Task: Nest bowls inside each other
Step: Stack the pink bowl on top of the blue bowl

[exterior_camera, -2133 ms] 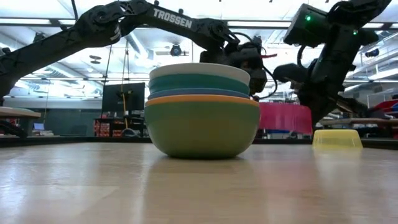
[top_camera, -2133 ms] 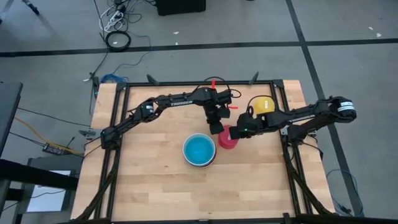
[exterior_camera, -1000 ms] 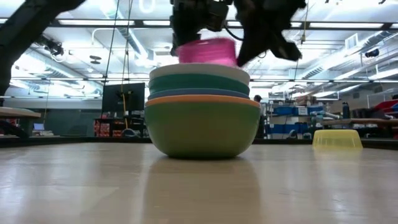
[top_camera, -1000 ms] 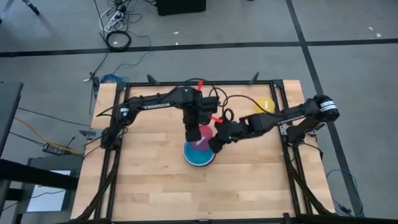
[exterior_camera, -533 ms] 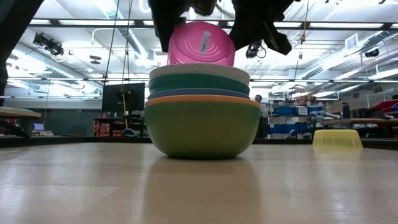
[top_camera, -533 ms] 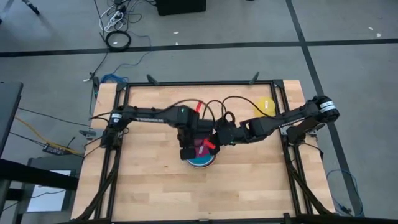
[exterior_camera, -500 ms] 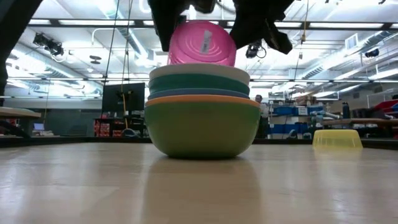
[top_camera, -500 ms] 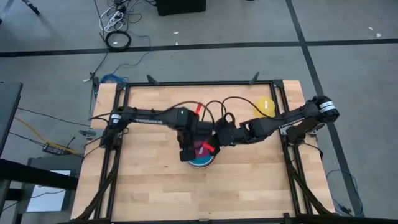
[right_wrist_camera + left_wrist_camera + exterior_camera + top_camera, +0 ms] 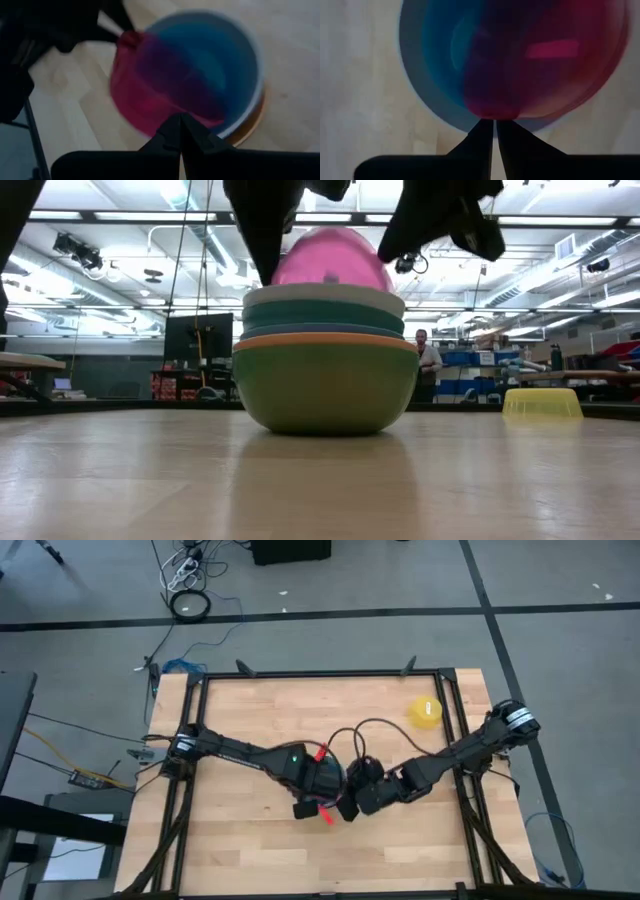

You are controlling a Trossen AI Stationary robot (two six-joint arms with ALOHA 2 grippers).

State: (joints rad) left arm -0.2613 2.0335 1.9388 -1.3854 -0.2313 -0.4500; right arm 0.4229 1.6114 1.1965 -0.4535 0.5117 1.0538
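Overhead, table-level, two close wrist views

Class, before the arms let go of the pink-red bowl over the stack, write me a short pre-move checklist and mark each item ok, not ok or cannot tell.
1. Red bowl is over the stack: ok.
2. Red bowl sits level and fully nested: not ok, it is tilted and stands proud of the rim.
3. Left gripper is pinching the red bowl's rim: ok.
4. Right gripper is shut at the bowl's rim: ok; whether it actually grips the rim: cannot tell.
5. Stack stands upright on the table: ok.
6. Yellow bowl lies apart from the stack, not yet nested: ok.
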